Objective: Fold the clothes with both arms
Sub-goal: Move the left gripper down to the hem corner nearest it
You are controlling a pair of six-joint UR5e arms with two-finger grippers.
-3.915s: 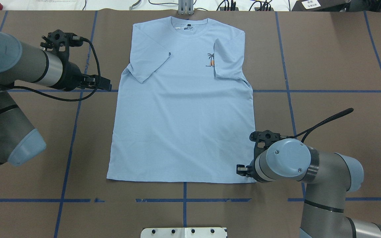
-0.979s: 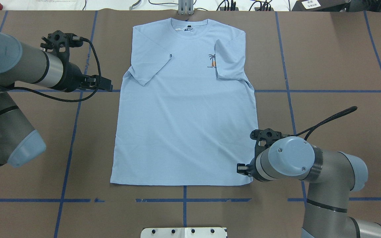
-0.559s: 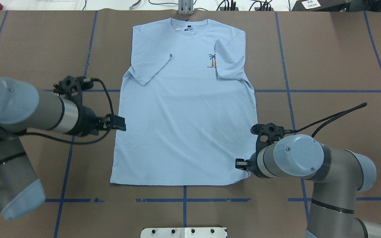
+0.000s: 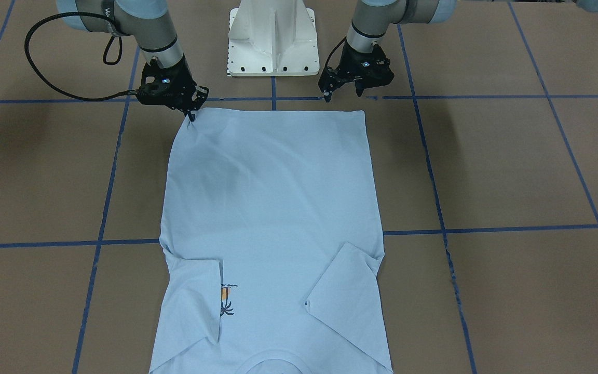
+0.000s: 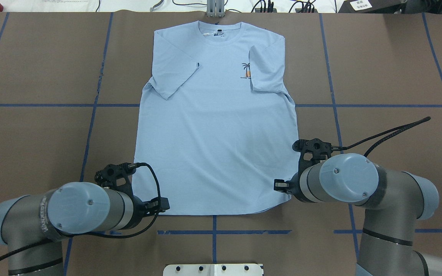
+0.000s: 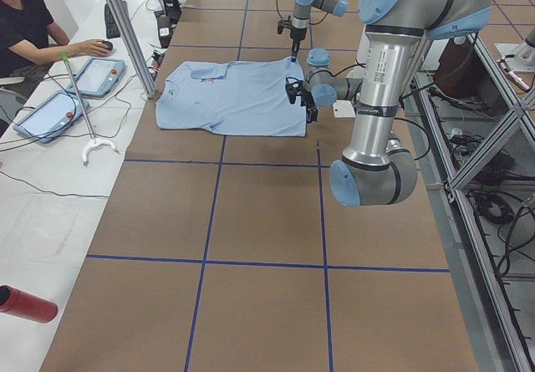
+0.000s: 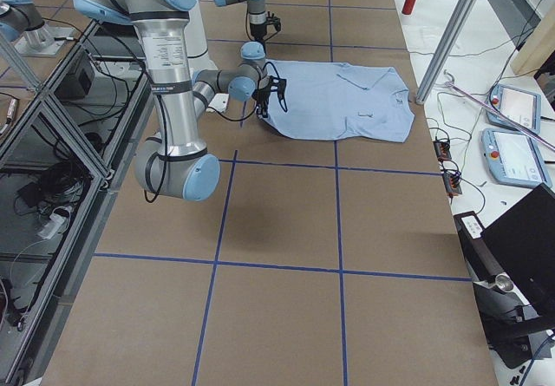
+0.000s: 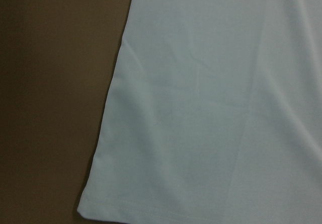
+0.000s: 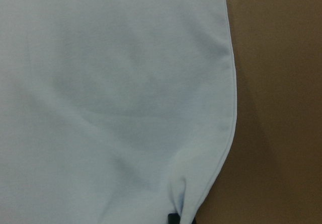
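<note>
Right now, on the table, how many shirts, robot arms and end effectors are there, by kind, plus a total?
T-shirt: 1
Robot arms: 2, left arm, right arm
End effectors: 2, left end effector, right end effector
Total: 5

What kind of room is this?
Probably a robot lab: the left arm and right arm reach for a T-shirt on a table gridded with blue tape; control pads lie beside a seated person.

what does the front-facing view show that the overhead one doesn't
Only front-facing: the white pedestal's ribbed column, and the black right gripper pinching a hem corner while the black left gripper hangs open near the other. Only overhead: the neck label and black cables beyond the brown table. Both: the pale light-blue cotton T-shirt lying flat, sleeves folded in.
</note>
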